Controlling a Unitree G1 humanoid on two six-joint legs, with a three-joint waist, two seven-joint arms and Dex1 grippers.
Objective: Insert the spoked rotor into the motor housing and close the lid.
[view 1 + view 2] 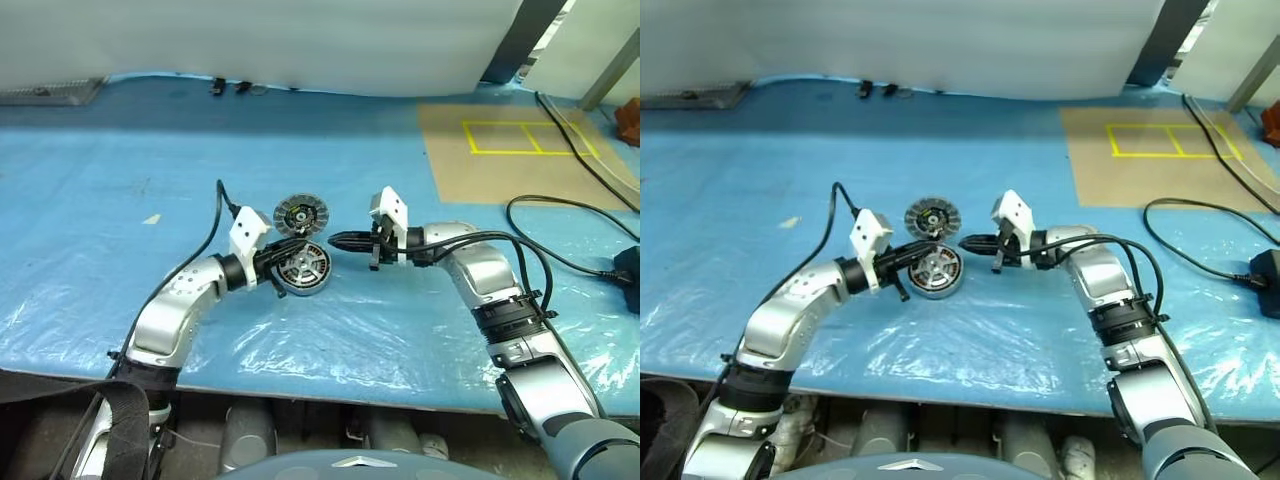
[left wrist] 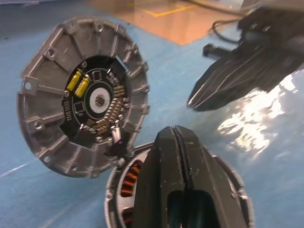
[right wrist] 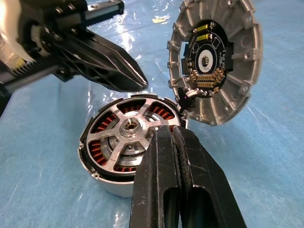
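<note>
Left arm reaches in from the left over the blue plastic sheet (image 1: pixel 120 220) covering the work surface. The left gripper (image 1: pixel 297 252) lies nearly level, pointing toward the centre; its two black fingers (image 2: pixel 180 161) are pressed together with nothing between them. Their tips sit over the motor housing (image 3: pixel 102 180); contact with it cannot be confirmed.

The motor housing rests flat on the sheet at the centre of the scene, open face up. The spoked rotor (image 3: pixel 130 128) is seated inside it: silver spokes and hub lie level with the rim, and coppery windings show through the gaps between the spokes.

The lid (image 3: pixel 216 59) stands on edge, tilted, just behind the housing. Its lower edge meets the housing's far rim, where a short wire and small connector join the two. The ribbed face with the dark circuit centre and two yellow components faces toward the robot. The lid is not closed over the housing.

Right of the housing, the right gripper (image 1: pixel 335 240) points leftward toward the parts, slightly downward. Its fingers (image 3: pixel 183 180) are likewise shut together and empty, with the tips just beside the housing and lid, apart from both.

Farther right, black cables (image 1: pixel 560 235) lie across the sheet near a brown board (image 1: pixel 480 170) marked with yellow tape.
</note>
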